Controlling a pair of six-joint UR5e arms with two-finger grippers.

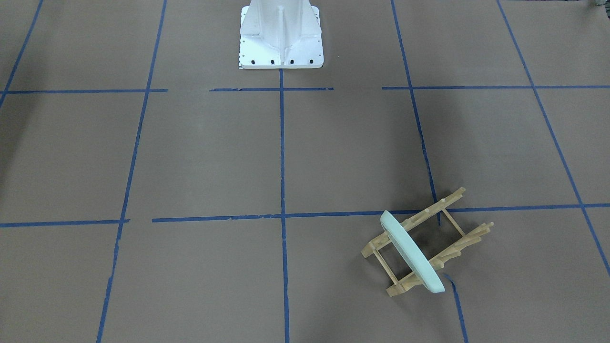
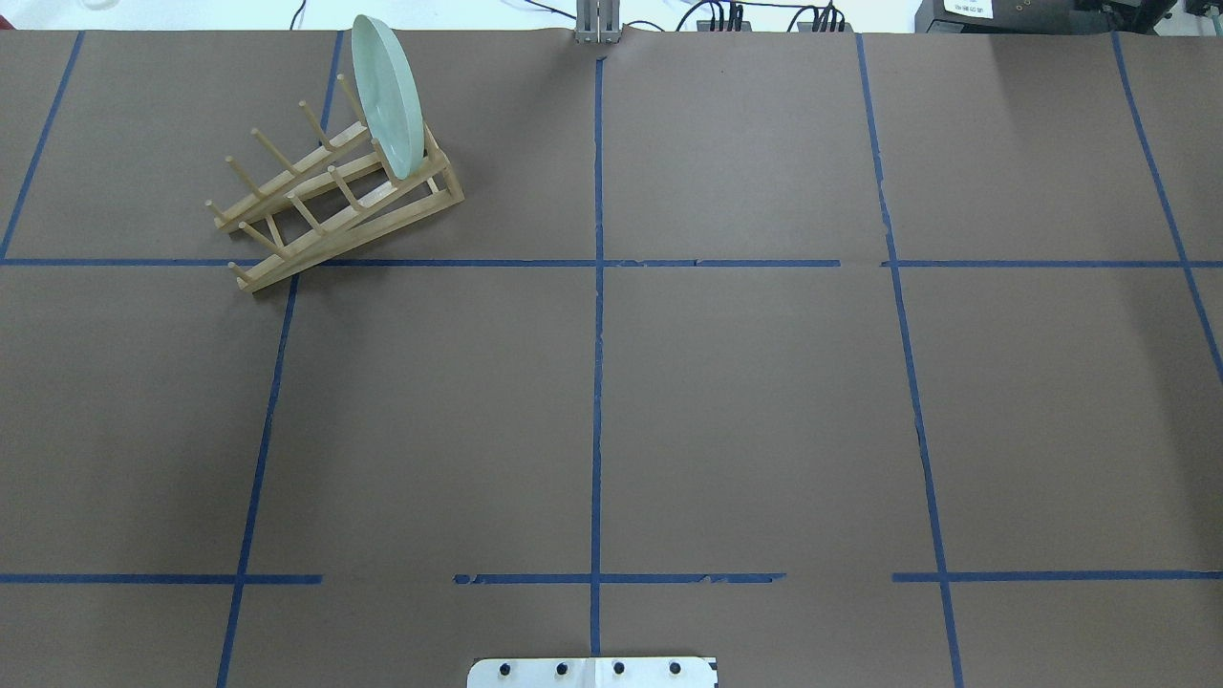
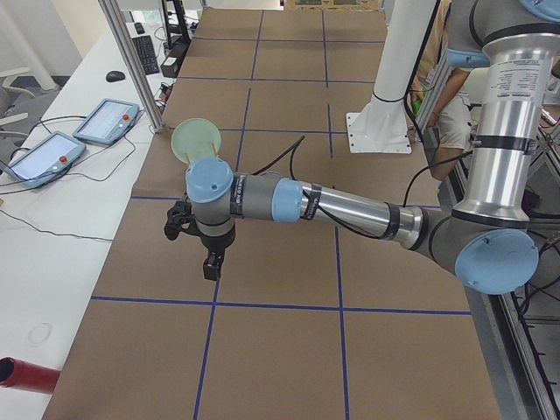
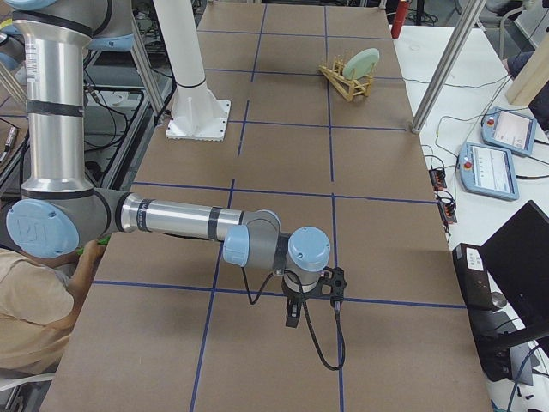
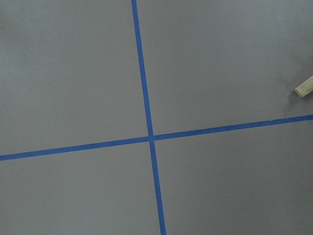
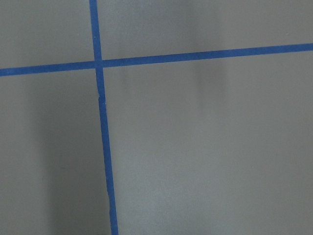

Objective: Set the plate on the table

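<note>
Tool, left [image 3: 211,271]: on the near arm in the left side view, pointing down over the desk [image 2: 745,401] and apart from everything on it. It shows only from that side, so I cannot tell whether it is released or clenched. Its wrist camera looks down on a crossing of blue tape lines [image 5: 149,138], with one pale wooden end [image 5: 304,88] at the right edge of the view.

Tool, right [image 4: 292,322]: on the near arm in the right side view, pointing down above the desk close to a tape line, well apart from the plate. It too shows only from the side, so I cannot tell whether it is released or clenched. Its wrist camera shows a tape crossing on bare brown paper.

Plate [image 2: 387,96]: round, pale mint green, plain. It stands on edge in the rack [image 2: 315,205], in the slot at the end nearest the desk's far edge, with pegs on either side. Nothing grips it.

Rack: light wood with upright pegs, lying askew across a tape line in the far part of the desk on the robot's left. It holds only the plate.

Desk: brown paper cover with a grid of blue tape.

Base [image 1: 281,38]: white metal, bolted at the middle of the robot's side of the desk.

Two handheld screens [image 3: 105,121]: on the white bench beyond the desk's far edge.
</note>
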